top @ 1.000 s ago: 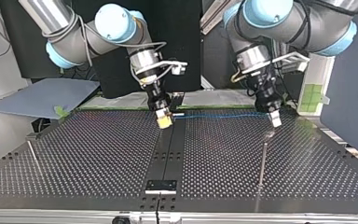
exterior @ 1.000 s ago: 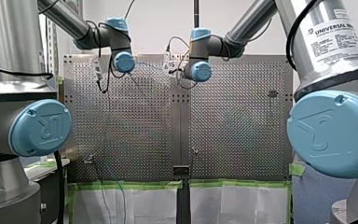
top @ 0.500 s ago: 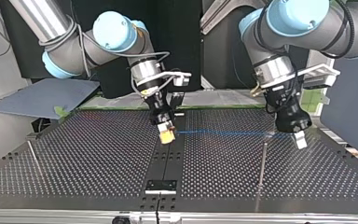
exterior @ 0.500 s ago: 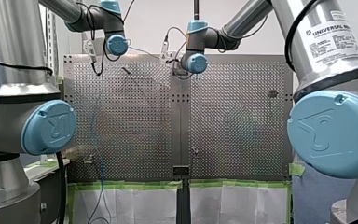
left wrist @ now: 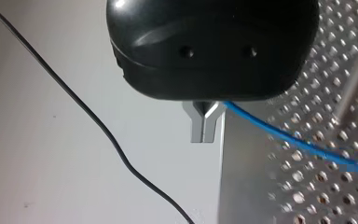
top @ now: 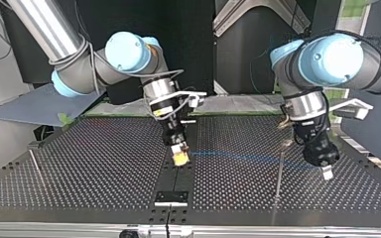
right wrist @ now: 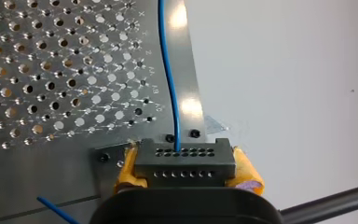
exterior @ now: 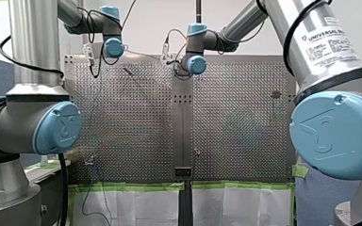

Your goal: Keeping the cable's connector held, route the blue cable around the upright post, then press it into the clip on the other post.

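- Wall (exterior: 160, 28): pale, plain, on the far side in the front view.
- Table (exterior: 136, 117): perforated metal, two panels with a dark seam between them.
- Tape (exterior: 132, 186): green strip along the table's near edge.
- Sheeting (exterior: 136, 207): white, hanging below the tape.
- Panel (top: 193, 39): black, behind the table in the top view.
- Board (top: 44, 101): grey, lying flat at that view's left.
- Partition (top: 372, 144): dark blue, at its right.

blue cable (right wrist: 177, 130), grey connector (right wrist: 185, 161), yellow pads (right wrist: 127, 168), silver perforated table (right wrist: 51, 70), blue arm joints (top: 129, 52)

Cable (top: 238, 157): right hand (top: 180, 158) to left hand (top: 327, 172)
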Robot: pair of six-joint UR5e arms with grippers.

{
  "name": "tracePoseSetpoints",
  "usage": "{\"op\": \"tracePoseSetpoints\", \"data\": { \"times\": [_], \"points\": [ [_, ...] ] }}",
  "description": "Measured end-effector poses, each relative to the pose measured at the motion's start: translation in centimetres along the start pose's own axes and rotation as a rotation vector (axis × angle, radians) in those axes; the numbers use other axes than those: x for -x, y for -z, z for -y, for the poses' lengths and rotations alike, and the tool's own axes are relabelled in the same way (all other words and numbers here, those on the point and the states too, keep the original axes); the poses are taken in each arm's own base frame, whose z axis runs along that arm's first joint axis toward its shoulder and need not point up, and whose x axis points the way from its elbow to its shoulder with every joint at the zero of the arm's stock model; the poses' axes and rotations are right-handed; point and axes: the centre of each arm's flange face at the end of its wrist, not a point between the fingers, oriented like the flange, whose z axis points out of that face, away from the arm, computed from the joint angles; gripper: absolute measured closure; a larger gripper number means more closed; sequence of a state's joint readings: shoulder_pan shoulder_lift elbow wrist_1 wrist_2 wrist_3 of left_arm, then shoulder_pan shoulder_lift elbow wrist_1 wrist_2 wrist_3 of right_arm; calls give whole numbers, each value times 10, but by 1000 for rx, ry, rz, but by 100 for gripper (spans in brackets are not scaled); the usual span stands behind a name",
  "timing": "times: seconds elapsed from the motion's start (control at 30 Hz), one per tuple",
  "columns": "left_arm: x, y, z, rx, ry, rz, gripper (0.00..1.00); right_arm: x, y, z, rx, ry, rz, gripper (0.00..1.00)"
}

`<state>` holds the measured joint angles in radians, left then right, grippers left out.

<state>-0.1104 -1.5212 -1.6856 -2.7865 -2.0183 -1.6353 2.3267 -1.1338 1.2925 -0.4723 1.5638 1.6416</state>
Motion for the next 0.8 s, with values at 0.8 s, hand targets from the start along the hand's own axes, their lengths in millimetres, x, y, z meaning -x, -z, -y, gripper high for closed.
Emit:
{"op": "tracePoseSetpoints", "data": {
  "times": [0.8],
  "points": [
    [-43,-104,-40,-17,-48,-95,100,-5,-52,-2,-1,1,-54,100]
  ]
}}
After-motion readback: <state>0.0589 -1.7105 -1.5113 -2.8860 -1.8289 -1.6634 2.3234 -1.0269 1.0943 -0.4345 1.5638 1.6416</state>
